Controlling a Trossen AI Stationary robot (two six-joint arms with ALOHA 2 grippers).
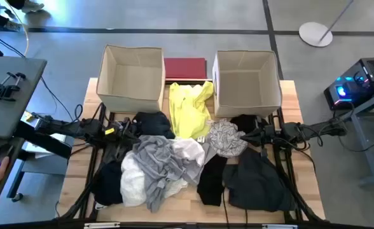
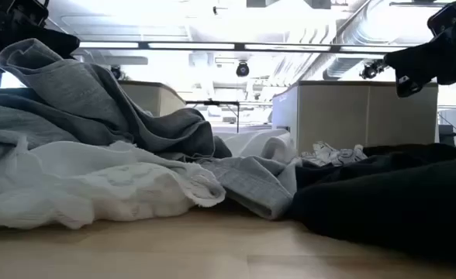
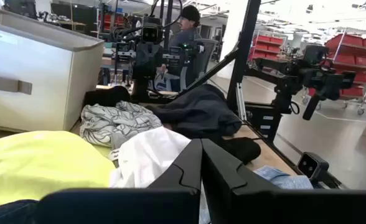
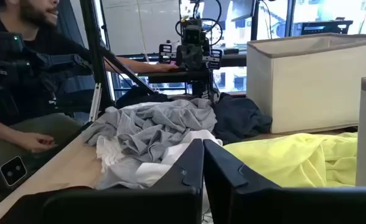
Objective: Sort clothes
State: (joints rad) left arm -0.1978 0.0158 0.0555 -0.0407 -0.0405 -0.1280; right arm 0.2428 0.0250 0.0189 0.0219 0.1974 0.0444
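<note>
On the wooden table (image 1: pixel 304 184), seen from above, two beige cardboard boxes (image 1: pixel 131 77) stand at the far edge, both open-topped, with a flat dark-red rectangle (image 1: pixel 185 69) between them. In front of the boxes lies the heap of clothes (image 1: pixel 174 159); about nine pieces can be told apart. A bright yellow garment (image 1: pixel 188 109) lies between the two boxes. A grey-patterned piece (image 1: pixel 227 138) lies just beside it, toward the right box. A large grey garment (image 1: pixel 156 159) covers the middle, overlapping two white pieces (image 1: pixel 133 178). Dark items lie around these: one black piece (image 1: pixel 154 123) behind the grey one, one at the left edge (image 1: pixel 109 181), a narrow black one (image 1: pixel 211 178) in the middle, and a broad dark one (image 1: pixel 258 181) at the right.

The left gripper (image 1: pixel 124 129) hangs at the heap's left side, fingers pressed together and empty. The right gripper (image 1: pixel 247 135) hangs beside the patterned piece, likewise closed on nothing. A person (image 4: pixel 21 93) sits beyond the table's left side.
</note>
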